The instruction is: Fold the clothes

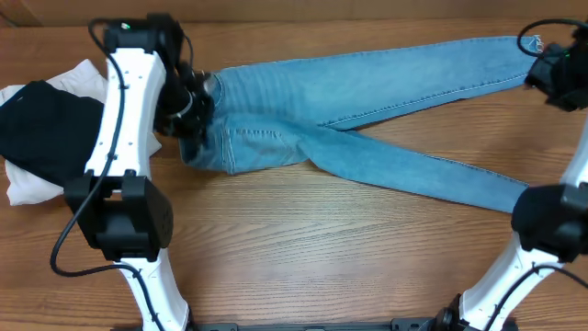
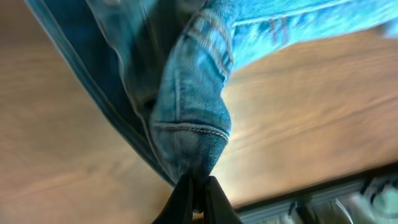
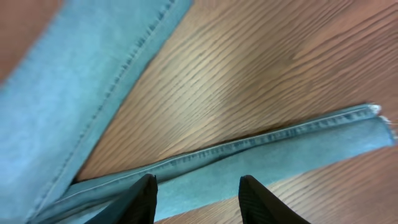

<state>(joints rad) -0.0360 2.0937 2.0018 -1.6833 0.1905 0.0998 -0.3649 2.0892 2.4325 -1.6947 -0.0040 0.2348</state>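
The jeans [image 1: 367,101] lie spread across the table [image 1: 303,248], waist by my left arm and legs fanning toward the right one. My left gripper [image 2: 196,190] is pinched tight on a bunched fold of denim at the waist. My right gripper [image 3: 198,190] has its fingers apart over a leg near the frayed hem, gripping nothing; it does not touch the cloth.

Jeans [image 1: 386,78] lie on the table [image 1: 322,248], folded garments [image 1: 46,129] leftward.

Wooden table [image 1: 303,248]: jeans [image 1: 367,78], black garment [image 1: 46,129], white garment [image 1: 20,184]
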